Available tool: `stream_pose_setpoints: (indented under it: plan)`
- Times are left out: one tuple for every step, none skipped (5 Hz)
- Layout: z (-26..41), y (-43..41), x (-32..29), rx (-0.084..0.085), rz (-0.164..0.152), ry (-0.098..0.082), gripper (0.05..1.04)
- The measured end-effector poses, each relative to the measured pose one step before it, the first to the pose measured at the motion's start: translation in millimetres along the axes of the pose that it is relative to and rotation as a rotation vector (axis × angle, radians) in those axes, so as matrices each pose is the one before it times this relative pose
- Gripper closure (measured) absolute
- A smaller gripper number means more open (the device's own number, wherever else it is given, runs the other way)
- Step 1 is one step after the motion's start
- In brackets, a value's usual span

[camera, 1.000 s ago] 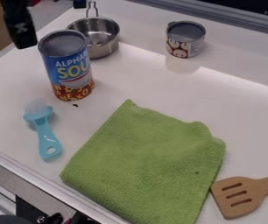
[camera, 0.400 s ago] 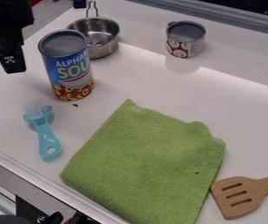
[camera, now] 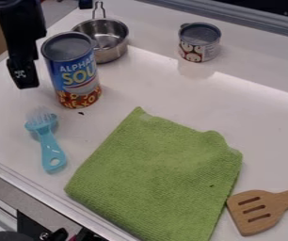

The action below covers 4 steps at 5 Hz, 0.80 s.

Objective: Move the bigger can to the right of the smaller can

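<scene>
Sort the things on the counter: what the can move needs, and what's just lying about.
Part of the job:
- tall blue-and-red metal can, to be moved
- short metal can with patterned label, the reference

Just lying about:
- small round steel pot
- light-blue plastic brush
- square green cloth
- slotted wooden spatula

Near the fingers (camera: 24,75), the bigger can (camera: 73,73) is showing "ALPHA" over "SOU", both words running out of sight around its side; X and O are standing out lower down.
</scene>
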<state>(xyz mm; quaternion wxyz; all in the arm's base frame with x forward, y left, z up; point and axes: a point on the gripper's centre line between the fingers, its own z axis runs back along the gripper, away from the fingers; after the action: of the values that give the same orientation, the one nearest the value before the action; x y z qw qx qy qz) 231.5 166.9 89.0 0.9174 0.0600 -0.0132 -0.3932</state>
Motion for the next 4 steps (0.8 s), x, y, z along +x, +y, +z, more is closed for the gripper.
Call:
stream_pose_setpoints:
  plan:
    - [-3.58,-3.48,8.75,-0.0412,-0.0304,-0.0171,0.084]
    - [-3.50,-0.16,11.33,0.0186,-0.0051,-0.0131,0.084]
    - [-4.64,-4.06,8.54,-0.0263,-0.0183,-0.0348,0.083]
    - [-3.08,-3.48,9.23,0.0268,0.0241,-0.0415,0.083]
